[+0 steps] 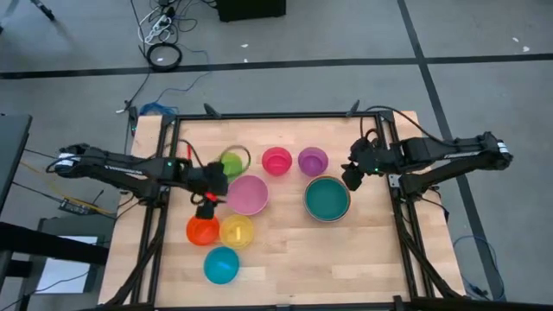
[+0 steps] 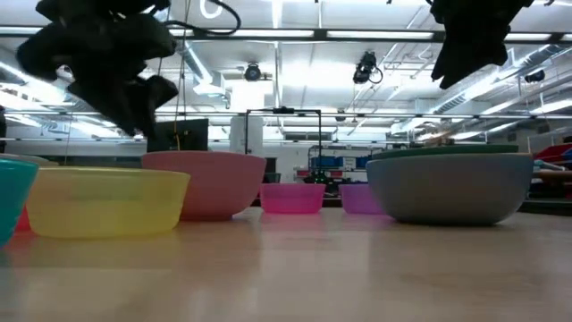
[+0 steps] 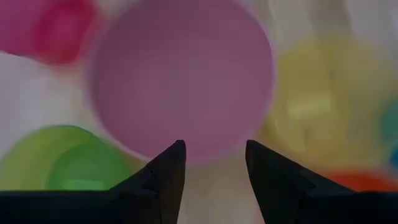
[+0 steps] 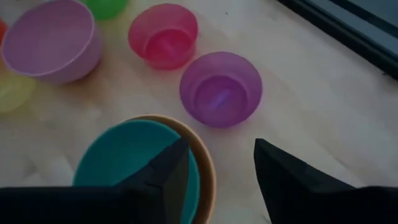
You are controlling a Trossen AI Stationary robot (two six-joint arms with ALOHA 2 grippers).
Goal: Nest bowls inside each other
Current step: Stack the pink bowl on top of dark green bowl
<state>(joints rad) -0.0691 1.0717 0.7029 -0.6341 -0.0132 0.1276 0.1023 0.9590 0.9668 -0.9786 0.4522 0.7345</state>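
The right gripper (image 1: 352, 175), fingers apart, hangs just right of the teal bowl (image 1: 327, 198); purple bowl (image 1: 313, 161) is nearest (left gripper (image 1: 210, 187) also open).

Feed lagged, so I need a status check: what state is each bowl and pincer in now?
teal bowl: nested inside a larger bowl
pink bowl: empty, upright
magenta bowl: empty
purple bowl: empty
left pincer: open, above pink bowl
right pincer: open, empty
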